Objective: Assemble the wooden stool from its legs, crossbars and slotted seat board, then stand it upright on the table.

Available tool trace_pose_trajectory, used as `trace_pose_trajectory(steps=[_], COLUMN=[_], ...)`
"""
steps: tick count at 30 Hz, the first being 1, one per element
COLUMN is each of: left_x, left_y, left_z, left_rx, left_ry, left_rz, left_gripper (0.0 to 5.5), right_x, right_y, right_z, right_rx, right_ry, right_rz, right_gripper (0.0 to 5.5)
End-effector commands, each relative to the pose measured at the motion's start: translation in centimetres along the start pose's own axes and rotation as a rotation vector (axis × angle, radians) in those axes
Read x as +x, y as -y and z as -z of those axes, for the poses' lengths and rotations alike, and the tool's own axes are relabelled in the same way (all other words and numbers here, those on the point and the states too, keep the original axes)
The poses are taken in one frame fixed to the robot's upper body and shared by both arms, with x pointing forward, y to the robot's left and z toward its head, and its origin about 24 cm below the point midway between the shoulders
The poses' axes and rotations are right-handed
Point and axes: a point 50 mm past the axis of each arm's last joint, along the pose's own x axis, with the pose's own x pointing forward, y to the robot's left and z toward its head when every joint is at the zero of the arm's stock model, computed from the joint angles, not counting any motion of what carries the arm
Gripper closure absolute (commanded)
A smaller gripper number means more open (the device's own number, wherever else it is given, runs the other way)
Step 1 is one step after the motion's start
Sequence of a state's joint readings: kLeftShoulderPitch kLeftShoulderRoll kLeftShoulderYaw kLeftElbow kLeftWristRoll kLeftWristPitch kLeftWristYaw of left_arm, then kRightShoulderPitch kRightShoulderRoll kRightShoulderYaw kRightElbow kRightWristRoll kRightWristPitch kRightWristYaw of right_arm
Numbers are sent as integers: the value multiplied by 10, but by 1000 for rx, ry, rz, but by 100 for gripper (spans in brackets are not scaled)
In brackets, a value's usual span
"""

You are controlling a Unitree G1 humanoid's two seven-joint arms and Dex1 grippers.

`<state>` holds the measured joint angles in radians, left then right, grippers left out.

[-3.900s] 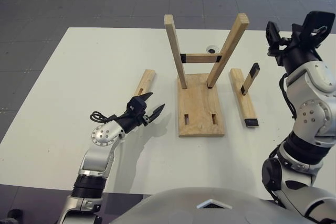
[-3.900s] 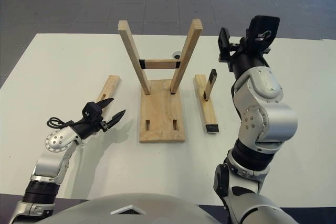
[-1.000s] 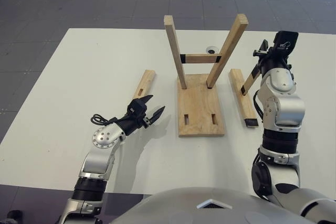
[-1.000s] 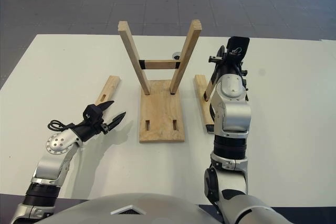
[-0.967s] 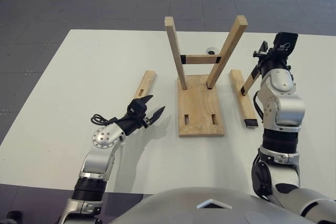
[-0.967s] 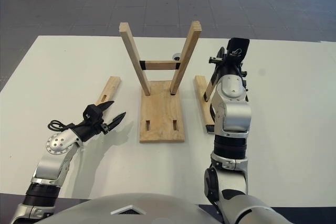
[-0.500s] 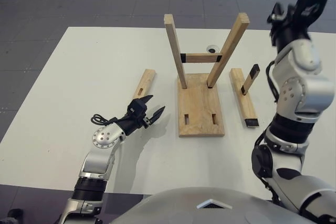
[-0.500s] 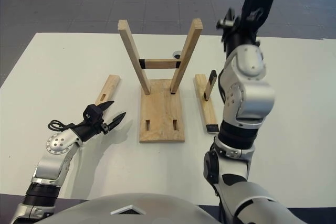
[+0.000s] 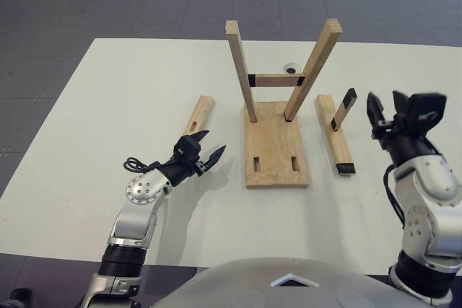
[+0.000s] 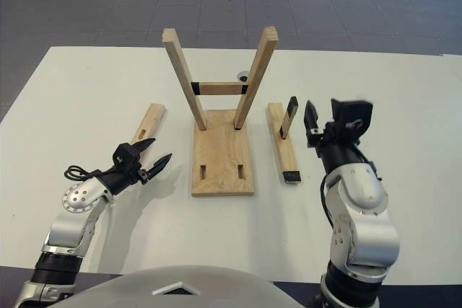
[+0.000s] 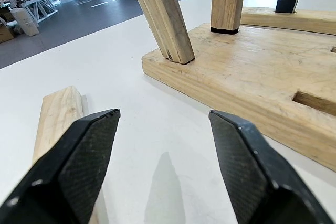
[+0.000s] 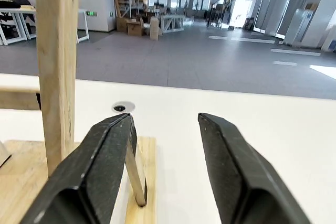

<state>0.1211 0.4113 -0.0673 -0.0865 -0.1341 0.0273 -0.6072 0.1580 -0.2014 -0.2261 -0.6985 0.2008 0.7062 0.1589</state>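
Note:
The slotted seat board [image 9: 274, 135] lies flat mid-table. Two legs [image 9: 240, 70] stand in its far slots, joined by a crossbar [image 9: 276, 79]; its two near slots [image 9: 257, 164] are empty. One loose leg [image 9: 198, 115] lies left of the board. Right of it lies another leg [image 9: 334, 135] with a short crossbar [image 9: 341, 108] sticking up. My left gripper [image 9: 215, 139] hovers open between the left loose leg [image 11: 55, 119] and the board [image 11: 252, 72]. My right gripper [image 10: 321, 117] is open, empty, above the table right of the crossbar [image 12: 135, 174].
A round cable hole [image 9: 291, 67] sits in the white table [image 9: 115, 106] behind the standing legs. Bare table surface stretches on the far left and far right. Grey floor lies beyond the far edge.
My right arm went from beside the right crossbar up high at the back, then came down nearer and to the right of that leg. The left arm and wooden parts stayed put.

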Motion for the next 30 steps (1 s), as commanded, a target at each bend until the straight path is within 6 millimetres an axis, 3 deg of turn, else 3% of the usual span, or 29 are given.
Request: trace_pose_trajectory(steps=[1,3,6,22,30], left_x=[2,1,6,13,10], left_y=[-19,-27,-22,-16,-15], left_z=[-9,-10,-12,-18,-15], left_rx=[51,58,54,43,60], left_ry=[7,4,9,42,37], left_rz=[-30,-43,-28,-21,-16], left_gripper=[235,235,235,235,235], right_x=[-5,-8,-9,19,19], right_y=[9,5,-5,-11,-12], right_z=[35,49,64,74,82], right_rx=[57,64,71,-22,-64], right_ry=[-103,-163,-230,-270,-331], right_rz=[-21,-67,-142,-62,-34], right_gripper=[249,214,155,155,155])
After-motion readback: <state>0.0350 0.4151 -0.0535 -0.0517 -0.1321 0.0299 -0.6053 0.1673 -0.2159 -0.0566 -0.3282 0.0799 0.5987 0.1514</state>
